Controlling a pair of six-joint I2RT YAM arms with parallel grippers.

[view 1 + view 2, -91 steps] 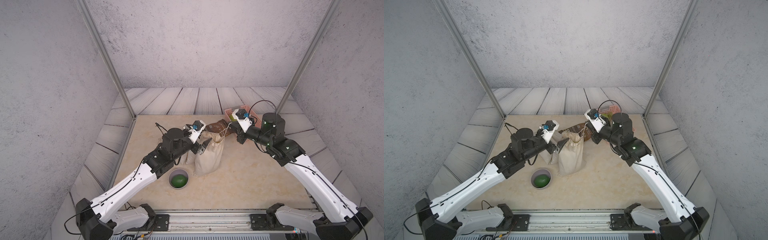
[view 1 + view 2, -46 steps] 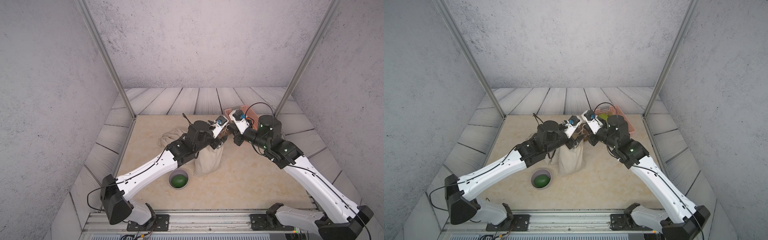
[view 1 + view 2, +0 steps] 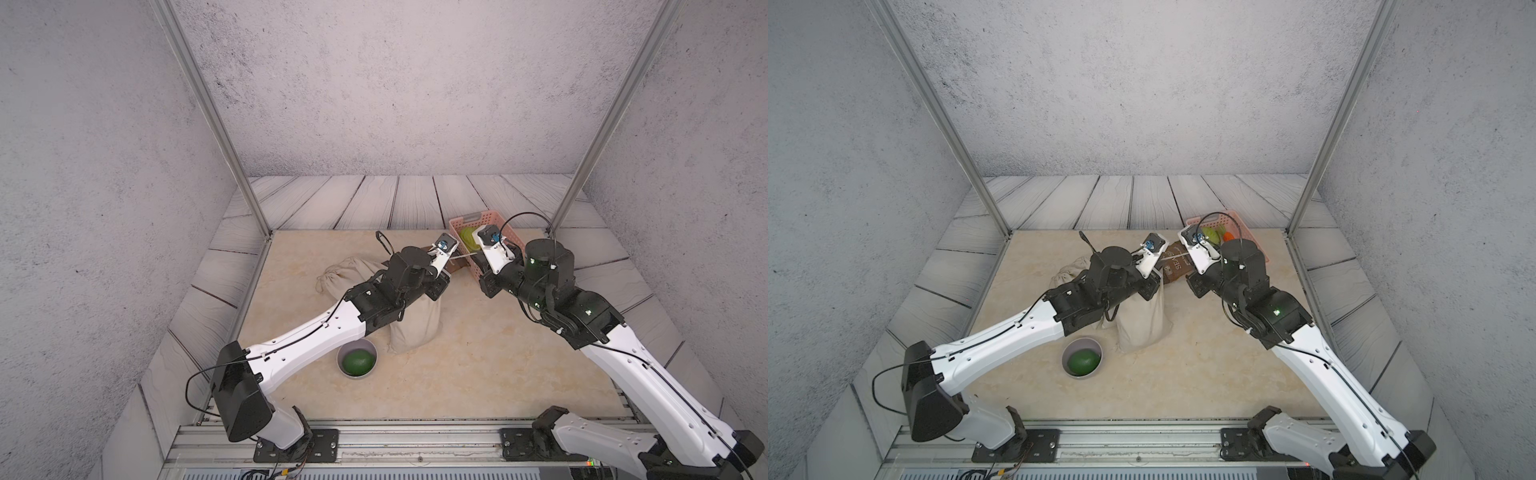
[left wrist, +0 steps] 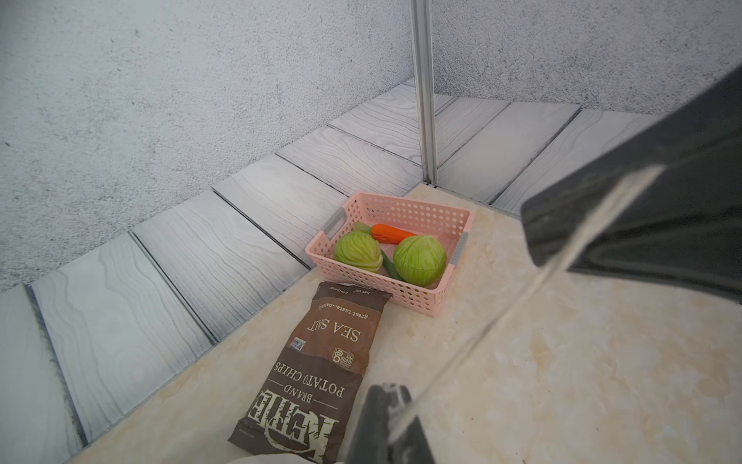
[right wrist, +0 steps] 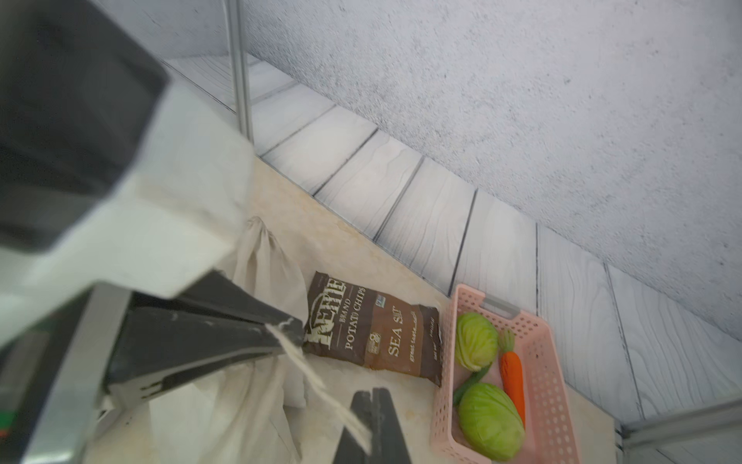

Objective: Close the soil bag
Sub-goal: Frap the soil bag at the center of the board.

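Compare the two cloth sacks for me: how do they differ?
The near sack stands upright; the far sack lies on its side. The near sack's drawstring is pinched by the left gripper and right gripper; the far sack lies untouched, its neck looking gathered. Both are plain beige cloth.

The only lettering I can read anywhere is on the brown chip bag [image 4: 317, 373]. In the left wrist view it runs upside down: "KETTLE" in big pale block letters, "BRAND" beneath it, then "POTATO CHIPS". Further along the bag comes "SEA SALT", and past that a line of small script, "great taste...naturally". A little round badge beside the words says "GLUTEN FREE"; the square mark next to it and the print at the bag's end are too small to read. In a top view [image 3: 1177, 264] only "SEA S" shows.
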